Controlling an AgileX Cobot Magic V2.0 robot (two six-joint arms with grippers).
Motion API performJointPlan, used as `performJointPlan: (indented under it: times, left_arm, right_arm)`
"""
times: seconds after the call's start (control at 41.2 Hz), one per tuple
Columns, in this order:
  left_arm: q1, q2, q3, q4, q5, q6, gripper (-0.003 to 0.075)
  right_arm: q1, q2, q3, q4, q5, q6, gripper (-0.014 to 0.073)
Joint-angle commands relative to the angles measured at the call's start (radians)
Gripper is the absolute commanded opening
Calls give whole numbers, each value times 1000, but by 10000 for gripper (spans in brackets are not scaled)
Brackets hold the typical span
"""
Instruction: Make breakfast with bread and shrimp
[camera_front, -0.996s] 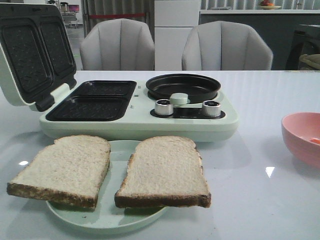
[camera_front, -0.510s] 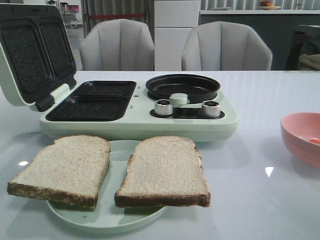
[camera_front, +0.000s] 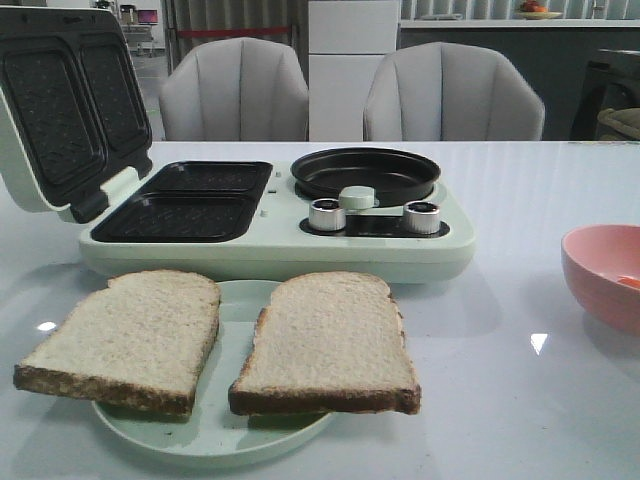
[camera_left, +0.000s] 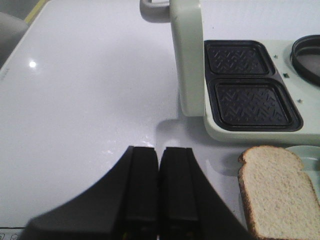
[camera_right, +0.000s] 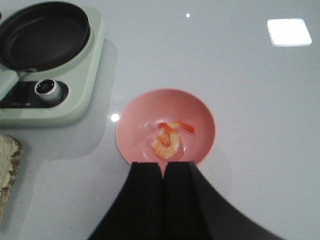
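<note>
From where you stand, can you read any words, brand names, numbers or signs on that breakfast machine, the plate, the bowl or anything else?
No text can be read in any view.
Breakfast machine: its pale green body shows no brand or label.
Two silver knobs: any markings around them are too small and blurred to read.
Dark panel beside the knob: faint marks, too blurred to read.
Plate, pink bowl and bread: no print.

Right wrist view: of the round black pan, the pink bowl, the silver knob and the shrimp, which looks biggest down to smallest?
1. Pink bowl and black pan: look alike, and the pan is cut off
2. Shrimp
3. Knob
</note>
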Motion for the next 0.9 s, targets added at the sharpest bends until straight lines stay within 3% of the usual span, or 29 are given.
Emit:
performJointPlan:
  times: [0.0,0.073,0.194,0.243,0.413,0.583,0.801,0.874]
  left_arm:
    - [3,28,-26,6,-77,5,155]
    - [3,37,-26,6,-79,39,289]
    - [3,50,-26,6,-81,70,581]
    - [3,56,-26,6,-79,94,629]
    - [-74,83,-26,6,-93,162,636]
    - [-268,130,-25,23,-91,296,636]
    - [-577,265,26,244,-77,282,636]
    - [-664,328,43,364,-69,203,635]
  right_arm:
    - [-4,51,-33,-10,-65,-2,104]
    - [-4,70,-33,-20,-68,-2,234]
    - [-4,84,-33,-20,-70,-2,455]
    - [-4,84,-33,-20,-71,-2,507]
    - [-4,84,-33,-20,-74,-2,528]
    - [-4,84,-33,-20,-75,-2,528]
    - [-4,84,-33,-20,-75,-2,528]
    - [-4,84,-33,-20,-75,-2,528]
